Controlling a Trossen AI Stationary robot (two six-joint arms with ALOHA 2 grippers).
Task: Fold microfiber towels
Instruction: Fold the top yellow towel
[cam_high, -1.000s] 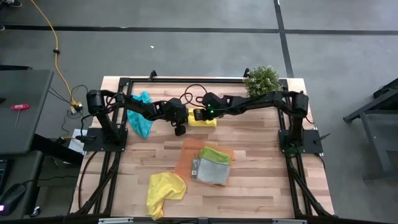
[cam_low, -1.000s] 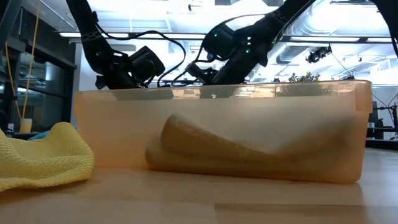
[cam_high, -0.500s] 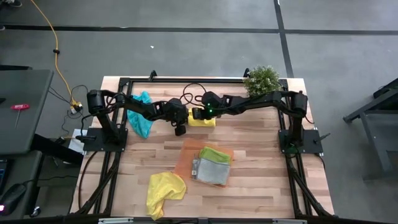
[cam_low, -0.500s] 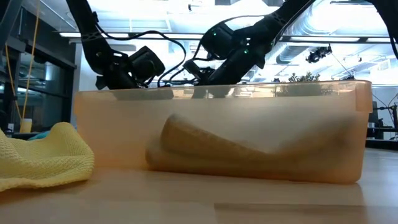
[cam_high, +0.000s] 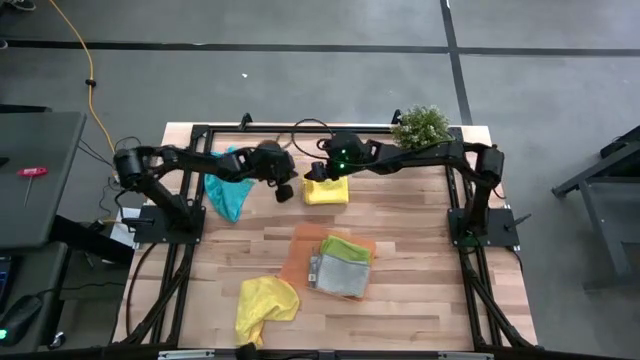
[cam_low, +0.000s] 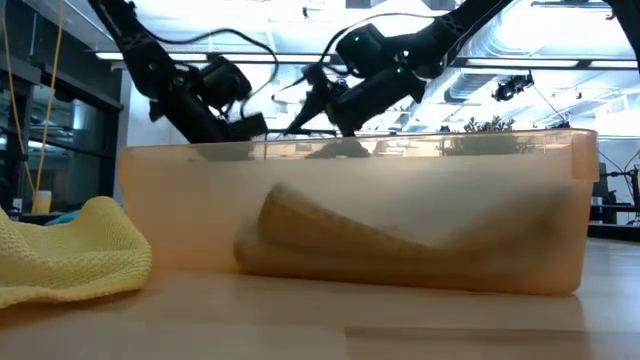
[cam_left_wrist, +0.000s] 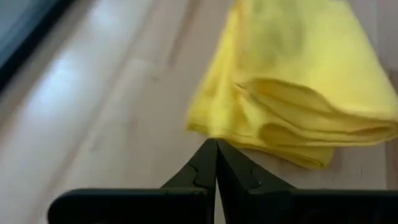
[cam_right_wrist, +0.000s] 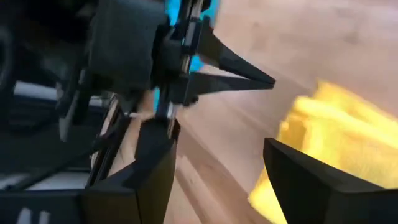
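Note:
A folded yellow towel (cam_high: 326, 190) lies flat on the table near its far edge, between my two grippers. My left gripper (cam_high: 284, 191) hovers just left of it, shut; the left wrist view shows its tips (cam_left_wrist: 216, 148) short of the towel's folded edge (cam_left_wrist: 292, 99). My right gripper (cam_high: 318, 176) stands open above the towel's far left corner, its fingers (cam_right_wrist: 311, 180) clear of the yellow towel (cam_right_wrist: 339, 124). A teal towel (cam_high: 228, 192) lies crumpled at the far left. Another yellow towel (cam_high: 265, 304) lies bunched near the front edge.
An orange tray (cam_high: 300, 255) in the table's middle holds a folded lime green towel (cam_high: 346, 247) and a grey one (cam_high: 340, 275). A potted plant (cam_high: 420, 128) stands at the far right. Cables (cam_high: 300, 135) run along the far edge. Bare wood lies between the tray and the folded towel.
My right gripper has opened, let go of the folded yellow towel, and risen toward the far edge. My left gripper, still shut, has drawn back up and toward the far left. The towel stays folded where it lay.

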